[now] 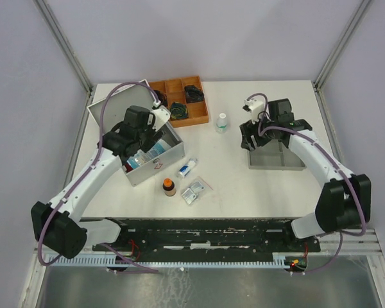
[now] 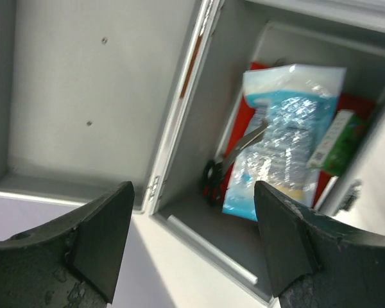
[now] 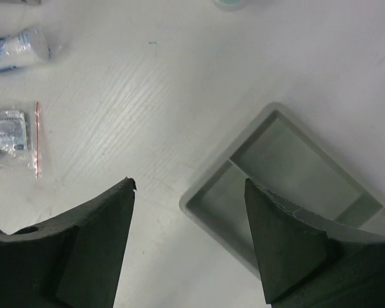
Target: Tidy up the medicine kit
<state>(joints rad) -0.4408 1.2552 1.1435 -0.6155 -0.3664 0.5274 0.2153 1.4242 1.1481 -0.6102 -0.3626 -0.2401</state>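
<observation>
The kit (image 1: pixel 155 168) is sitting left, a pouch (image 2: pixel 289 128) lying in it, compartment tray (image 1: pixel 194 120) behind, shallow tray (image 1: pixel 276 160) right, tube (image 1: pixel 187 168), bottle (image 1: pixel 169 187) and packet (image 1: pixel 192 192) lying before it.

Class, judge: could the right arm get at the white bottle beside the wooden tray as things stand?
Probably yes: the right gripper hangs open near the white bottle, only bare table between them.

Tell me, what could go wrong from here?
1. One finger of the open right gripper hangs over the tray rim; going straight down might knock it.
2. The pouch lies loose on top inside the kit, below the open left gripper; it might snag or get dragged.
3. The upright bottle looks easy to tip.
</observation>
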